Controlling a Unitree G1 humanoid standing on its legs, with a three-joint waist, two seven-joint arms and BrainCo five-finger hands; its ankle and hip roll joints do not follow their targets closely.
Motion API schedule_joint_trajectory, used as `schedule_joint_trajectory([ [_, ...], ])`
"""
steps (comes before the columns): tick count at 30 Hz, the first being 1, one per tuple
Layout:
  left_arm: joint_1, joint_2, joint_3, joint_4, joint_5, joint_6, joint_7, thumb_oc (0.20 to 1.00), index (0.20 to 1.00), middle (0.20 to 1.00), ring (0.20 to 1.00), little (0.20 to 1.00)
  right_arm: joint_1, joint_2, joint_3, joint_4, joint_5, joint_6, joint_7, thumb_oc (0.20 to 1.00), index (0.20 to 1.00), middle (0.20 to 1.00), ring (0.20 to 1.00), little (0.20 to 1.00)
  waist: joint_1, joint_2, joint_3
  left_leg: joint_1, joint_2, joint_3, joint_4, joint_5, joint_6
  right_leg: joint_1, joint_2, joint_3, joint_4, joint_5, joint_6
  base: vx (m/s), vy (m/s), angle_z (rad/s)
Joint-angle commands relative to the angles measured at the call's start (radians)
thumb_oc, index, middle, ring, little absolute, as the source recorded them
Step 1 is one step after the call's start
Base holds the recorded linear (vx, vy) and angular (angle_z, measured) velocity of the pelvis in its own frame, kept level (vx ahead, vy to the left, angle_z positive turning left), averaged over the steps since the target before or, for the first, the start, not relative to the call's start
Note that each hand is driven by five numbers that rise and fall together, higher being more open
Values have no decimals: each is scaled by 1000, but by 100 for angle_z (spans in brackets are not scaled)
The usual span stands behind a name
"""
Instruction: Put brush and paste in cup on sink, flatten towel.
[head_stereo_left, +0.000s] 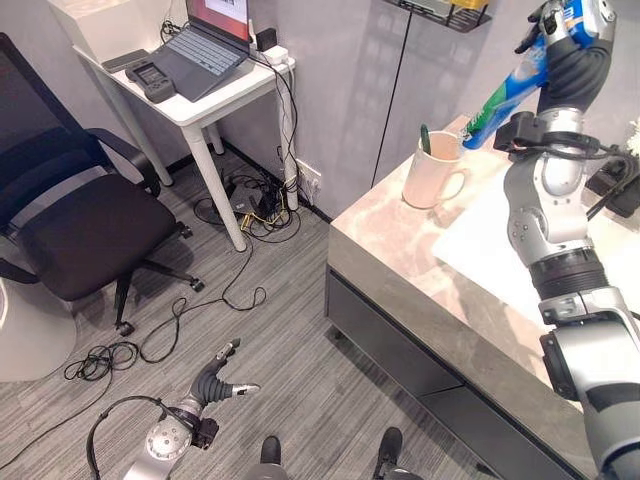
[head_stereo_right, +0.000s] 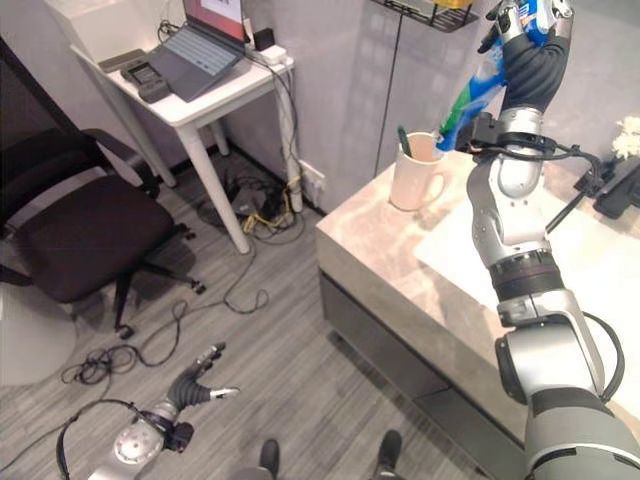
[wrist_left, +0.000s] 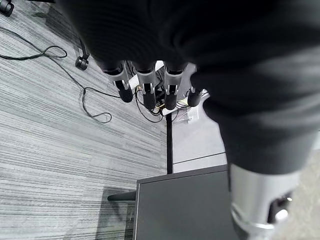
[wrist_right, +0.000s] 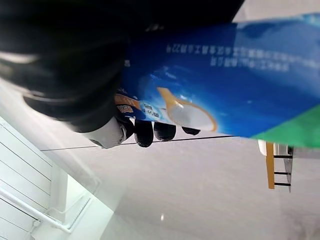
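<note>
A cream cup (head_stereo_left: 432, 175) stands near the far corner of the marble counter (head_stereo_left: 400, 270), with a green brush (head_stereo_left: 425, 138) upright in it. My right hand (head_stereo_left: 565, 25) is raised high above the counter, shut on a blue-and-green paste tube (head_stereo_left: 505, 97) whose lower end slants down toward the cup's rim from the right. In the right wrist view the paste tube (wrist_right: 235, 75) lies across my curled fingers (wrist_right: 145, 132). A white towel (head_stereo_left: 490, 240) lies flat on the counter to the right of the cup. My left hand (head_stereo_left: 222, 378) hangs low over the floor, fingers straight.
A white desk (head_stereo_left: 195, 95) with a laptop (head_stereo_left: 205, 50) stands at the back left, a black office chair (head_stereo_left: 70, 230) beside it. Cables trail over the grey floor. A wire shelf (head_stereo_left: 440, 12) hangs on the wall above the cup. A dark cabinet front (head_stereo_left: 420, 365) sits under the counter.
</note>
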Motion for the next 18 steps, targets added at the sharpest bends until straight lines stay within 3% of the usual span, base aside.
schedule_joint_trajectory([
  [1, -23, 62, -20, -31, -20, -41, -16, 1000, 1000, 1000, 1000, 1000, -210, -43, 33, 48, 18, -21, 14, 200, 200, 200, 200, 200, 31, -43, -1, 1, 9, -35, 1, -13, -20, 114, -25, -5, 2, -60, 69, 0, 0, 0],
  [18, -32, 50, -83, 49, 11, -37, -24, 1000, 1000, 1000, 1000, 1000, -266, -101, 66, 128, -30, -12, -28, 200, 200, 200, 200, 200, 58, -46, 11, -46, 15, -73, 1, 7, -37, 103, -19, -46, 2, -63, 73, 11, -7, 7],
])
